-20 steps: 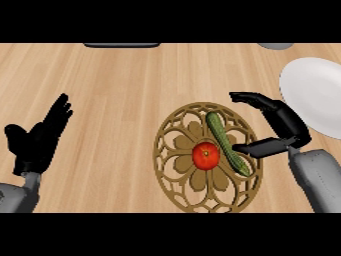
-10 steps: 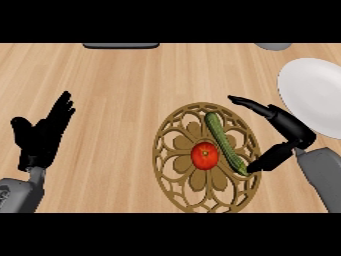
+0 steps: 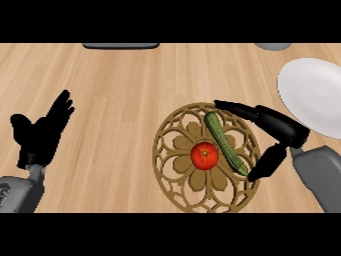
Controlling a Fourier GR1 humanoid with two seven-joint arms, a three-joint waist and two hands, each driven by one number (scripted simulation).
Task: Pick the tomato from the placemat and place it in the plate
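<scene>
We see the tomato (image 3: 205, 155) at the placemat's (image 3: 174, 172) centre, just left of our right hand (image 3: 280, 131), whose open fingers (image 3: 232, 106) and thumb bracket the cucumber (image 3: 225, 143) between.

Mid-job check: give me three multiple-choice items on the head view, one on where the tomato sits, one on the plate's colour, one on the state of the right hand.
1. Where is the round red tomato?
A. On the white plate
B. On the round tan openwork placemat, beside the long green cucumber
C. On bare wood

2. What colour is the round plate?
A. White
B. Blue
C. Black

3. What state is the black right hand in?
A. Curled round the tomato
B. Flat on the plate
C. Open, fingers and thumb spread over the placemat's right side, holding nothing

Key: 1 B, the tomato lies at the placemat's middle; 2 A, the plate shows plain white; 3 C, nothing sits between thumb and fingers.
</scene>
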